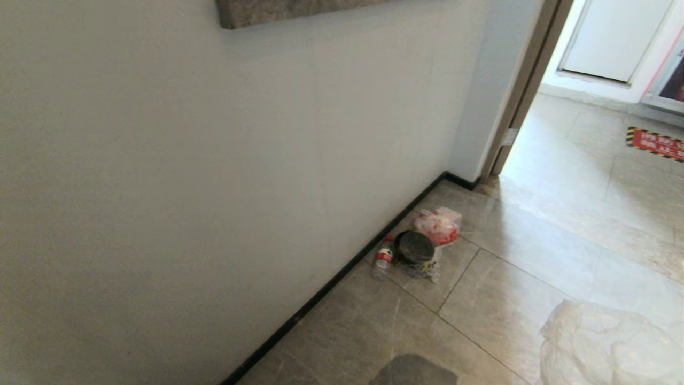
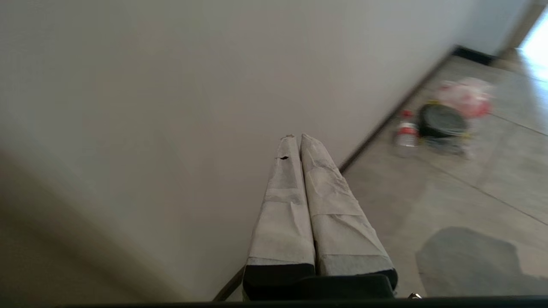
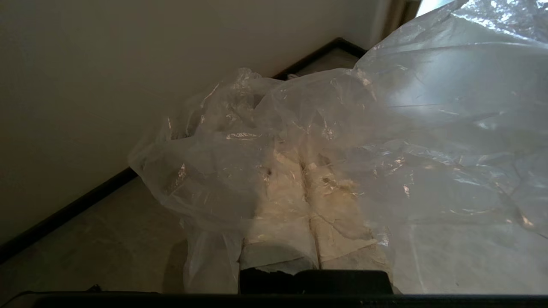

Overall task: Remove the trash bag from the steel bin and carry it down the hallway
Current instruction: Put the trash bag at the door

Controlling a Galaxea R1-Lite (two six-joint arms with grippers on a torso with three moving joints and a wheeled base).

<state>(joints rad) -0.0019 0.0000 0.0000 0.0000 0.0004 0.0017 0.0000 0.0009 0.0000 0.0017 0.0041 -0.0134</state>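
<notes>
One trash bag, clear and crinkled, was draped over the right gripper, whose two taped fingers were pressed together on its plastic; the left gripper was closed and empty. By the hallway baseboard lay one dark round lid-like object, one pink-white bag and one bottle, close together.

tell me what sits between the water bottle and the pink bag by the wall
In the head view, a round dark can stands between the water bottle and the pink bag, close against both, with crumpled clear plastic at its base.
</notes>
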